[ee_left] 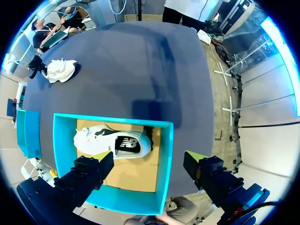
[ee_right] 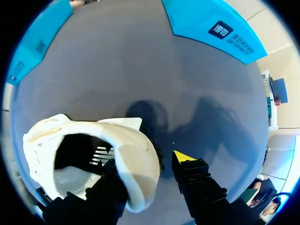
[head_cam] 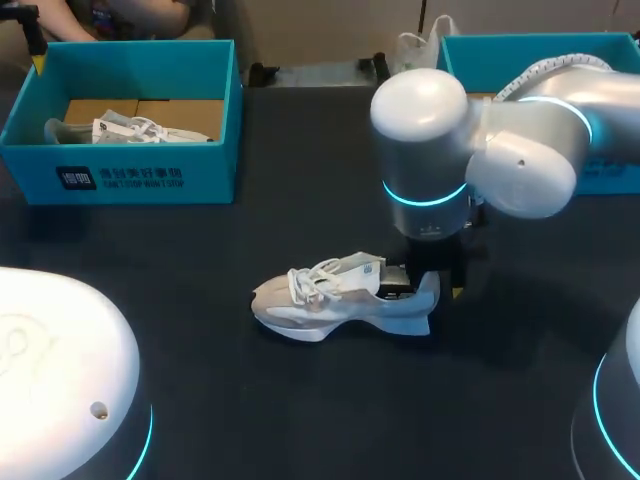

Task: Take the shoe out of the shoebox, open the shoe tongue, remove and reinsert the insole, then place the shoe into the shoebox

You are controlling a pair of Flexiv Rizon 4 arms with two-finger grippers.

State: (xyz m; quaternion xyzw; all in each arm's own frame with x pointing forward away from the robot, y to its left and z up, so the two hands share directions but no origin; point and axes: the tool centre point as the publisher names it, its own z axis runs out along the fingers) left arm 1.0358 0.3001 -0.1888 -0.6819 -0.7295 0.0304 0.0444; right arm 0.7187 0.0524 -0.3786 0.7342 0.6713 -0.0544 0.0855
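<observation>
A white shoe (head_cam: 330,298) lies on its sole mid-table, toe to the left. My right gripper (head_cam: 432,285) is at its heel. In the right wrist view the heel collar (ee_right: 136,159) stands between the fingers of the right gripper (ee_right: 147,164). One finger is inside the shoe, and the yellow-tipped outer finger (ee_right: 183,157) stands slightly clear of the heel, so the gripper is open. My left gripper (ee_left: 149,164) hangs wide open high above the left teal shoebox (ee_left: 166,159), holding nothing. A second white shoe (ee_left: 112,143) lies in that box.
The left shoebox (head_cam: 130,175) stands at the back left with its shoe (head_cam: 130,130) inside. Another teal shoebox (head_cam: 480,50) stands at the back right, partly behind my right arm. My left arm's white housing (head_cam: 60,370) fills the near left corner.
</observation>
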